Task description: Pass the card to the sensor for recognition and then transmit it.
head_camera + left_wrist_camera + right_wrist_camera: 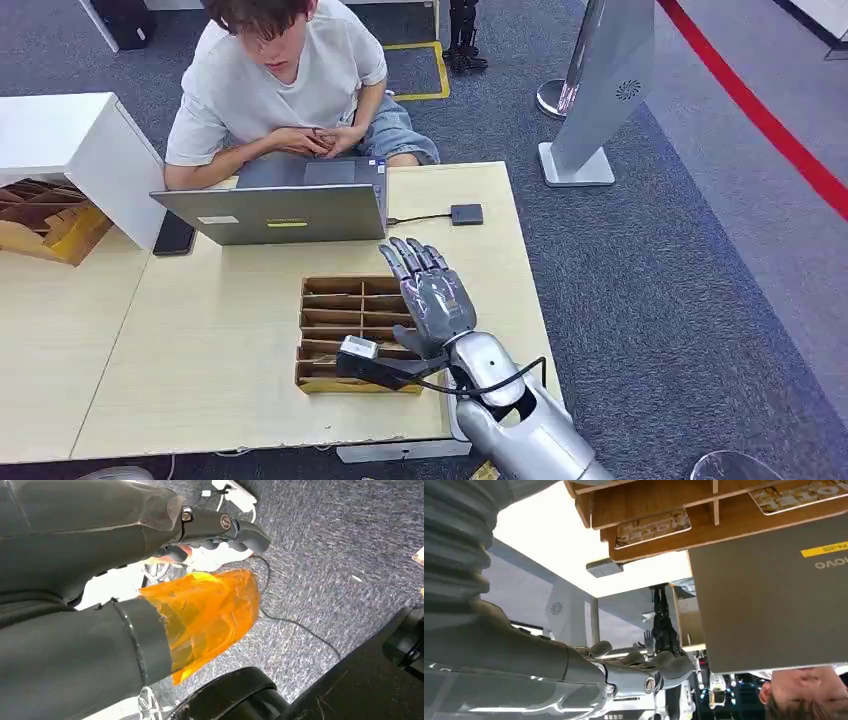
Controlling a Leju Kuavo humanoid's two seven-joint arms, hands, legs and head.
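Right hand (432,296) is held flat over the card tray (325,378), fingers spread, nothing gripped. Pickup step, prob. not begun; a card (653,528) must be pinched next.

The light wooden desk (220,350) carries a compartmented wooden tray (345,300) directly beneath and left of the right hand (432,295). Beyond the hand stand an open laptop (280,212) and a small dark sensor box (466,214). A black phone (175,236) lies far left of it.
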